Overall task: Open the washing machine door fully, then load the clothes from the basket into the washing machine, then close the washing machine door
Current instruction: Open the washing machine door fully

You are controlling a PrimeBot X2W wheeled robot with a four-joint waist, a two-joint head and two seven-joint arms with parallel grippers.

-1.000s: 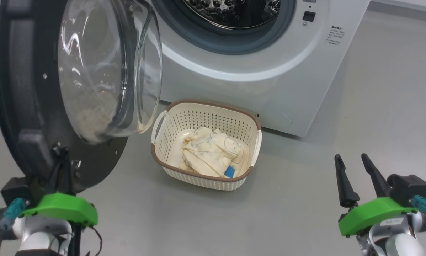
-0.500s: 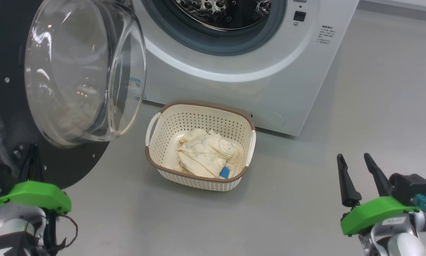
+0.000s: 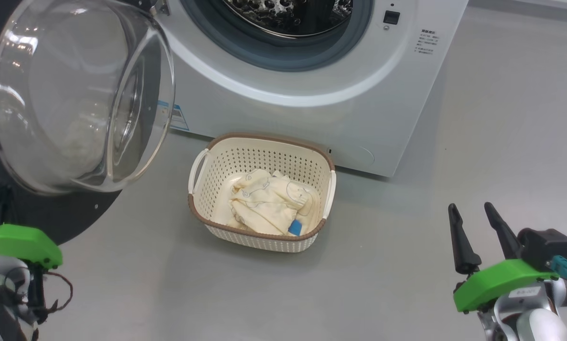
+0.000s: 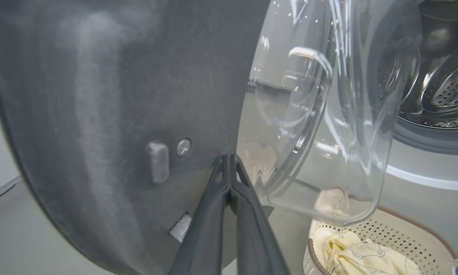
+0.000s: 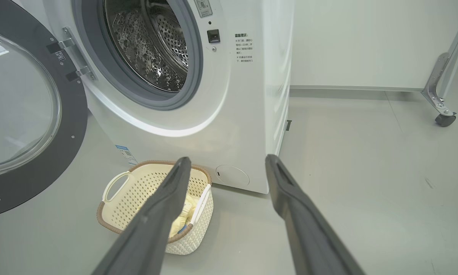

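Begins at far left with the left gripper [image 4: 229, 158]: fingers pressed together, nothing between them, tips close up to the dark inner face of the washing machine door [image 3: 75, 94], just beside a small screw [image 4: 183, 147]. Cannot tell whether touching. Finds the door swung wide on its hinges, clear glass bulging toward the basket's side.

Moves right to the washing machine [image 3: 312, 109], porthole uncovered, grey gasket ringing the perforated steel drum [image 3: 288, 14], blue-edged sticker [image 3: 177, 116] low on the front.

Meets the basket [image 3: 264, 138] next, upright on the grey floor [image 3: 406, 227], just in front of the machine. Inside it, the clothes [image 3: 264, 206]: a pale yellow heap with a blue patch at its near edge.

Ends at far right with the right gripper [image 3: 470, 206], fingers spread wide, empty, above the floor and well apart from the basket.
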